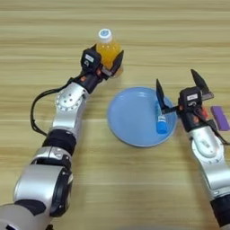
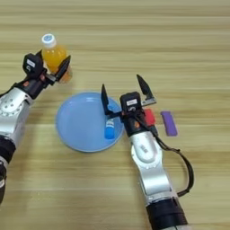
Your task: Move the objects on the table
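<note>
Toward the tabletop's [image 1: 40,27] far edge, the left claw [image 1: 110,64] grips the bottle [image 1: 108,49]. Right claw [image 2: 126,96] gapes wide, empty, over the plate's [image 1: 130,117] right rim, where the glue stick [image 1: 161,122] lies; cube [image 2: 149,117] and block [image 2: 169,123] sit just right.

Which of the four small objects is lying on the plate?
The glue stick: it lies on the plate. The bottle is in the left gripper; the red cube and purple block are on the table.

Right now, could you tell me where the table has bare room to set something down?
The table is bare between the arms, below the blue plate, and behind the bottle. It is crowded by the right gripper: glue stick, red cube, purple block.
</note>
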